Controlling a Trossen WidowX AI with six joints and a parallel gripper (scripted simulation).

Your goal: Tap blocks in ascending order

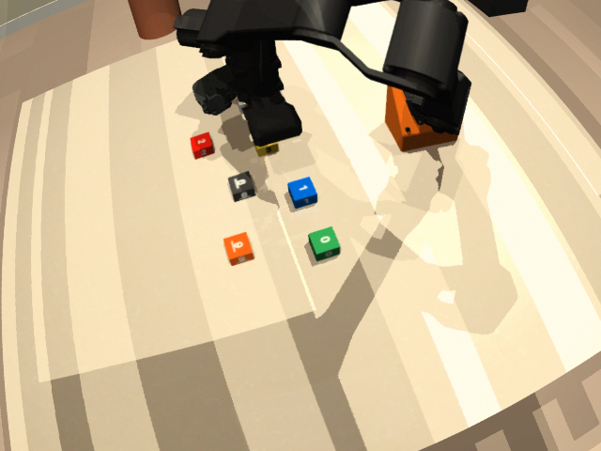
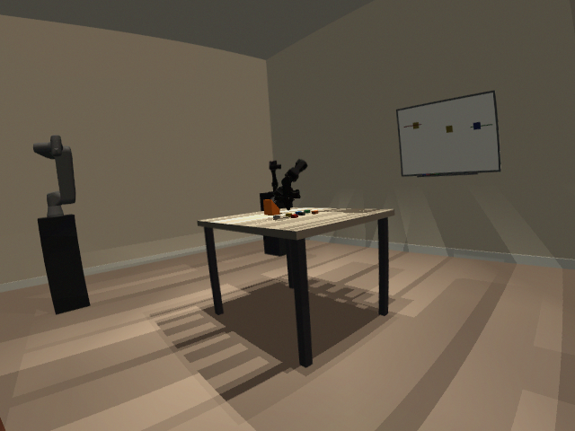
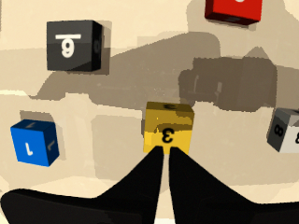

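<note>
My gripper [image 3: 165, 153] [image 2: 288, 207] is shut and empty. In the wrist view its tips overlap the near edge of the yellow 3 block [image 3: 168, 122] [image 1: 267, 148]; contact cannot be told. In the top view the hand hides the tips and part of that block. Around it are the red 2 block [image 1: 201, 142] [image 3: 229, 10], the blue 1 block [image 1: 301, 191] [image 3: 28, 146] and the white 8 block [image 3: 291, 125], mostly hidden in the top view. The black block [image 1: 241, 185] [image 3: 58, 56] and orange block [image 1: 237, 248] show an underlined 6 or 9. The green 0 block [image 1: 322, 241] is farthest.
An orange wedge-shaped box [image 1: 398, 118] [image 2: 269, 207] stands beside the arm's base. A brown cylinder [image 1: 155, 17] is beyond the table edge. The arm spans over the table's far side in the top view. Another arm [image 2: 66, 176] stands on a separate pedestal.
</note>
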